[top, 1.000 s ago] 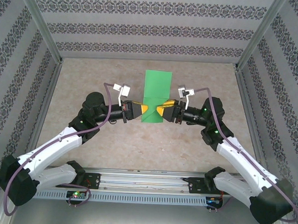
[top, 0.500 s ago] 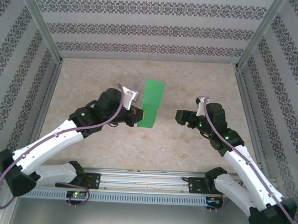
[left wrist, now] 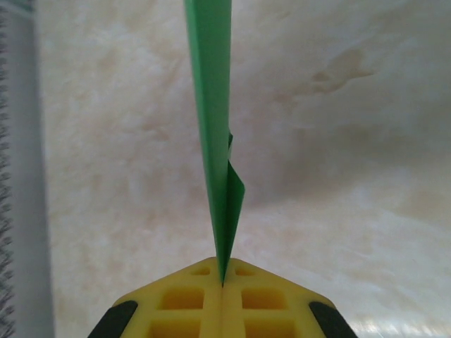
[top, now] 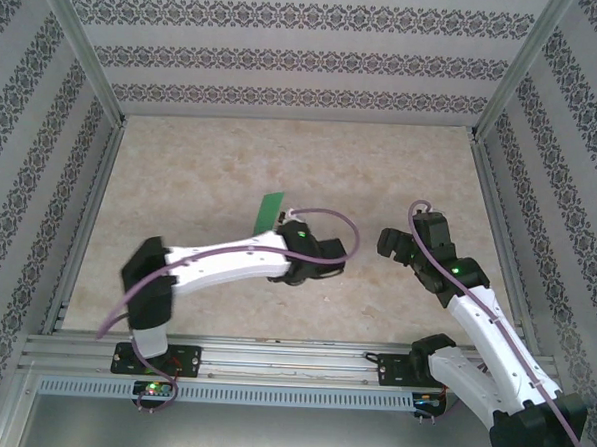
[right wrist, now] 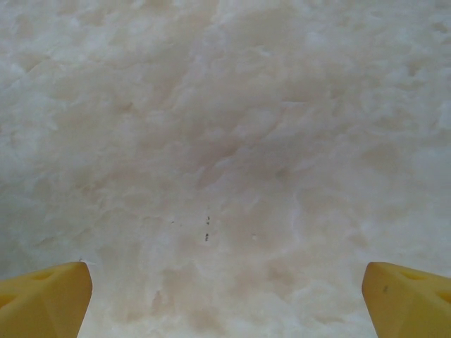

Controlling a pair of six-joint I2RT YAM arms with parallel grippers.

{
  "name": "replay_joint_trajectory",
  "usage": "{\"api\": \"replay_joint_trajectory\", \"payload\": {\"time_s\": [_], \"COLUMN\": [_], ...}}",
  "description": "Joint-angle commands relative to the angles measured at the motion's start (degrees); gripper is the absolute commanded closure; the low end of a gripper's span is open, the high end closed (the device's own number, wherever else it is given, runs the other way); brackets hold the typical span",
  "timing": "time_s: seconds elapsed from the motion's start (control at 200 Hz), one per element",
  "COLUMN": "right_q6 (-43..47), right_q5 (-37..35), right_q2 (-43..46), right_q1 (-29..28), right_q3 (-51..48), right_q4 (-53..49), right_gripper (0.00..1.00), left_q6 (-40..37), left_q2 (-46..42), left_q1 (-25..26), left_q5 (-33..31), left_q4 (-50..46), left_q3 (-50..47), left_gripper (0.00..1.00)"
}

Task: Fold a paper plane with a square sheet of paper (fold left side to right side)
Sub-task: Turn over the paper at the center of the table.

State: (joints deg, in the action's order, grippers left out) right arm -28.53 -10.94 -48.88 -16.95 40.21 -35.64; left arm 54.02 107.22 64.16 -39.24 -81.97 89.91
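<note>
— Over the middle of the beige marbled bench (top: 192, 158), what do you count?

— One folded sheet of bright green paper (top: 270, 211), two white-and-black arms (top: 227, 255), and a yellow-fingered pincer on each: left pincer (left wrist: 223, 280), right pincer (right wrist: 225, 306).

— Where does the sheet sit against the left pincer?

— Clamped in it. The yellow fingers press together on the sheet's near end, and the paper stands out from them edge-on, a small flap curling off one side. From above it shows as a narrow slanted strip just beyond the left wrist.

— And the right pincer?

— Gaping wide, holding nothing, well apart to the sheet's right.

— Room to move?

— Open bench lies all round the sheet. Patterned walls (top: 287, 58) close three sides, and a metal rail (top: 291, 358) runs along the near edge.
</note>
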Motion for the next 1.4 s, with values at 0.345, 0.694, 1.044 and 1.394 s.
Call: {"api": "replay_joint_trajectory", "payload": {"time_s": [0.345,0.694,1.044,1.394], "right_q6": [-0.1,0.1,-0.5,0.5], "right_q5": [1.5,5.1,7.3,9.6], "right_q2": [1.7,2.2,1.9,1.2], "right_q1": [3.2,4.7,4.9,5.0], "right_q3": [-2.0,-3.0,-2.9,-2.5], "right_q4": [1.1,2.0,2.1,1.6], "right_gripper": [0.02,0.02,0.02,0.02], "left_q6": [5.5,-1.3,-4.7,-6.5], "left_q2": [10.1,9.9,7.8,6.1], "left_q1": [-0.3,-4.0,-8.1,-10.6], "left_q5": [5.3,16.0,28.4,36.4], "left_q4": [0.6,14.0,27.6,35.8], "left_q3": [-0.8,-3.2,-6.9,-7.8], "left_gripper": [1.00,1.00,0.80,0.63]}}
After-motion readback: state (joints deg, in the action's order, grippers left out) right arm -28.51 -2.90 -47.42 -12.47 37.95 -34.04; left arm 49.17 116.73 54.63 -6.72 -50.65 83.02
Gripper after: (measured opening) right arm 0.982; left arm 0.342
